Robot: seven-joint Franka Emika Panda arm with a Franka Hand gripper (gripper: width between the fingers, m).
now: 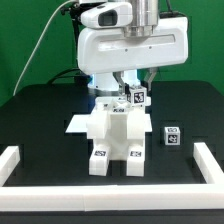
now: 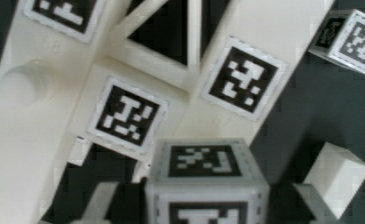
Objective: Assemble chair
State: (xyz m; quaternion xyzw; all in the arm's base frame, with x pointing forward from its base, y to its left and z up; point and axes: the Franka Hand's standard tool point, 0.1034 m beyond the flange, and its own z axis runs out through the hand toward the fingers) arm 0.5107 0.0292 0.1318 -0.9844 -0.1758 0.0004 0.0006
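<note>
Hanging over the chair [image 1: 112,135], the arm [image 1: 130,45] points its end effector [image 1: 130,93] down (fingers [image 2: 330,185] partly closed on a tagged block).

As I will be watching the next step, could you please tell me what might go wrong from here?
1. The gripper hangs close above the part-built chair, and it holds a tagged block; a sideways move might tip the chair.
2. The loose tagged block lies apart at the exterior view's right, where a careless sweep could knock it.
</note>
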